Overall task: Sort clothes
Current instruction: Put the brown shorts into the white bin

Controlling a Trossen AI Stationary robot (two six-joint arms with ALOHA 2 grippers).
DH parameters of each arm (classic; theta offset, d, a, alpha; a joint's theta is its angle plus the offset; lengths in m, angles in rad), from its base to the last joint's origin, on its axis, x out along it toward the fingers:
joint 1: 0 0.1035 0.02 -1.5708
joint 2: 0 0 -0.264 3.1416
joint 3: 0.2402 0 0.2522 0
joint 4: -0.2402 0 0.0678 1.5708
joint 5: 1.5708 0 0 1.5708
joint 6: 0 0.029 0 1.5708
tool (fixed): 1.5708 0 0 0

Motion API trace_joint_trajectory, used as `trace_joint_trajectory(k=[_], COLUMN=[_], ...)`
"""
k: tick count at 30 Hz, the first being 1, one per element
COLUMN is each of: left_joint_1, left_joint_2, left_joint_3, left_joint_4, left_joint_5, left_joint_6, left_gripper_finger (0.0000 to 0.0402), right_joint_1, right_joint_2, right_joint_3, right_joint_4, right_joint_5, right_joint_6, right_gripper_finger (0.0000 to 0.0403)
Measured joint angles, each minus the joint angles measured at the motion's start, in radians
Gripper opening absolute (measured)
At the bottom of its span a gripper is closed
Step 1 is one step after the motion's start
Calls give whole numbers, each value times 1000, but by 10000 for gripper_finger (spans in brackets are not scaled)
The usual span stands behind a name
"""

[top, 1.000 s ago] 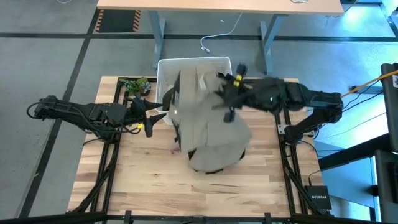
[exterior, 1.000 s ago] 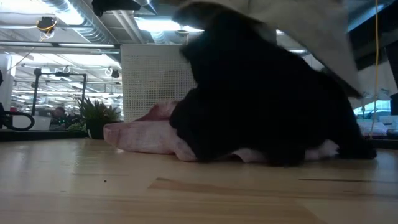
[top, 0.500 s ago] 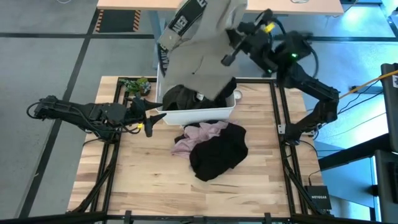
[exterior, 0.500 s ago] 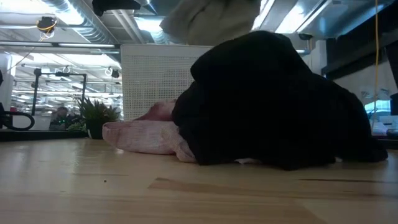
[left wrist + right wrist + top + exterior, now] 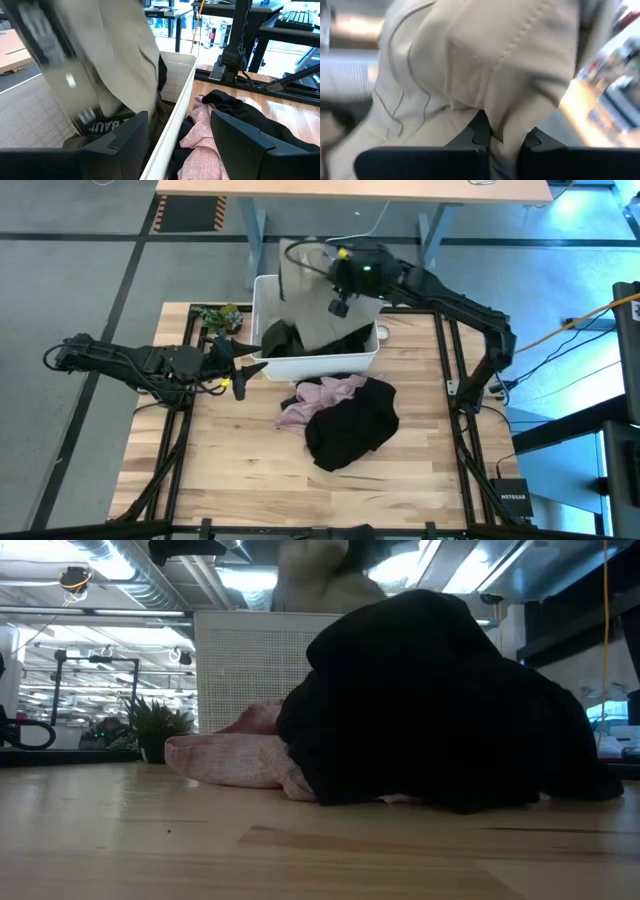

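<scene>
My right gripper (image 5: pixel 330 270) is over the white bin (image 5: pixel 262 292), shut on the beige-tan garment (image 5: pixel 310 305). The garment hangs down into the bin and also shows in the left wrist view (image 5: pixel 110 55). A dark garment (image 5: pixel 280 338) lies in the bin. The pale pink garment (image 5: pixel 320 395) and the black garment (image 5: pixel 350 425) lie in a heap on the table in front of the bin. My left gripper (image 5: pixel 245 365) is open at the bin's near left corner, with the bin's wall (image 5: pixel 172 135) between its fingers. My right gripper pinches a bunched fold of the beige-tan garment (image 5: pixel 505 125) between its two fingers (image 5: pixel 480 130). The garment hangs slack below the gripper, and its lower part (image 5: pixel 320 335) is inside the bin.
A small potted plant (image 5: pixel 215 315) stands at the table's far left, beside the bin. A desk (image 5: pixel 350 188) stands beyond the table's far edge. Bare wood (image 5: pixel 250 470) lies near the front edge.
My right gripper has lifted the beige-tan garment off the heap on the table. It swung the garment up toward the far edge, then came down and left over the bin. The garment now hangs into the bin, and the pink and black garments are uncovered.
</scene>
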Motion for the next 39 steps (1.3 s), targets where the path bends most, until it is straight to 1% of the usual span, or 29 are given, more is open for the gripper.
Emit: trace_joint_trajectory(k=[2, 4, 7, 10, 15, 18, 21, 25, 28, 32, 34, 36, 39], left_joint_1=[0, 0, 0, 0, 0, 0, 0, 0, 0, 0, 0, 0, 0], left_joint_2=[0, 0, 0, 0, 0, 0, 0, 0, 0, 0, 0, 0, 0], left_joint_3=[0, 0, 0, 0, 0, 0, 0, 0, 0, 0, 0, 0, 0], left_joint_4=[0, 0, 0, 0, -4, -9, -9, -8, -8, -8, -8, -7, -8], left_joint_5=[0, 0, 0, 0, 0, 0, 0, 0, 0, 0, 0, 0, 0], left_joint_6=[0, 0, 0, -4, -23, -23, -24, -27, -31, -35, -35, -35, -35], left_gripper_finger=[209, 209, 209, 209, 209, 209, 209, 209, 209, 209, 209, 209, 209], right_joint_1=[-10, -12, -7, 3, 7, 6, 6, 7, 6, -3, -11, -18, -30], right_joint_2=[34, 71, 125, 164, 176, 175, 169, 163, 165, 147, 151, 161, 179], right_joint_3=[0, 0, 0, 0, 3, 75, 212, 379, 450, 406, 362, 296, 162], right_joint_4=[-82, -149, -189, -185, -203, -274, -378, -510, -585, -597, -577, -512, -384], right_joint_5=[-33, -88, -131, -132, -123, -99, -73, -81, -96, -88, -88, -88, -93], right_joint_6=[25, 45, 90, 152, 142, 125, 122, 122, 124, 126, 129, 130, 130], right_gripper_finger=[37, 38, 54, 90, 175, 220, 251, 271, 272, 269, 269, 269, 268])
